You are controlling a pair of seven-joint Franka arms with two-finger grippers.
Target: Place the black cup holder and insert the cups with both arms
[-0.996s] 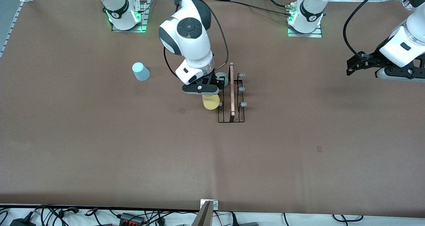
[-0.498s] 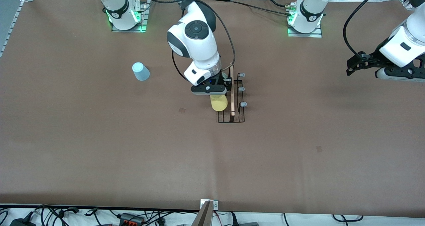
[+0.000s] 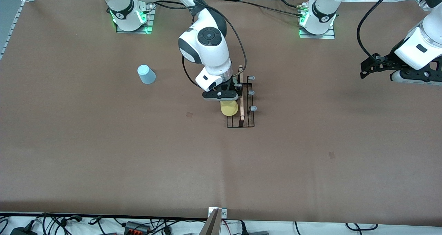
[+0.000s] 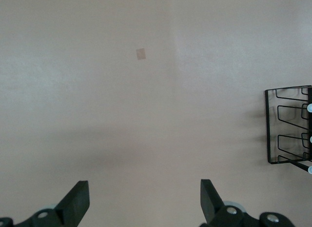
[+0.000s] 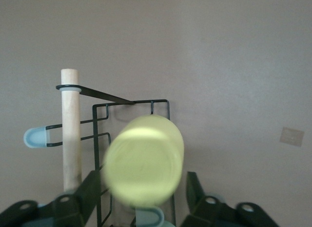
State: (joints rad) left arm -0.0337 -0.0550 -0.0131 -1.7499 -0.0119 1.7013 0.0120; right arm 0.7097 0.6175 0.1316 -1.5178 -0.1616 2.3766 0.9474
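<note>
Right fingers: the black fingers (image 5: pixel 87 190) of the right gripper (image 3: pixel 221 96) sit on either side of the yellow cup (image 3: pixel 229 108) and are opening to let it go; in the right wrist view the cup fills the gap between them
Left fingers: the left gripper (image 3: pixel 366 69) has its fingers (image 4: pixel 75 203) spread wide apart with only bare table between them
Right arm: reaches from its base at the top of the front view down to the middle of the table, the gripper over the row of pegs on the rack's side toward the right arm's end of the table
Left arm: waits at the left arm's end of the table, its gripper up over bare brown surface
Yellow cup: being let go just beside the wooden handle, over the rack; whether it touches a peg cannot be told
Black cup holder (image 3: pixel 241 114): stands on the table near the middle, its long axis running toward the front camera, with its wooden rod handle (image 3: pixel 241 93) along the top
Pegs: three grey-capped pegs (image 3: pixel 253 108) show on the side toward the left arm's end; those on the other side are mostly hidden by the gripper and cup
Pale green cup (image 3: pixel 235 80): only a sliver shows under the right wrist, at the rack end farther from the front camera
Light blue cup (image 3: pixel 146 74): lies on the table toward the right arm's end, well apart from the rack
Table (image 3: pixel 103 152): brown, with a small square patch (image 3: pixel 189 114) near the rack
</note>
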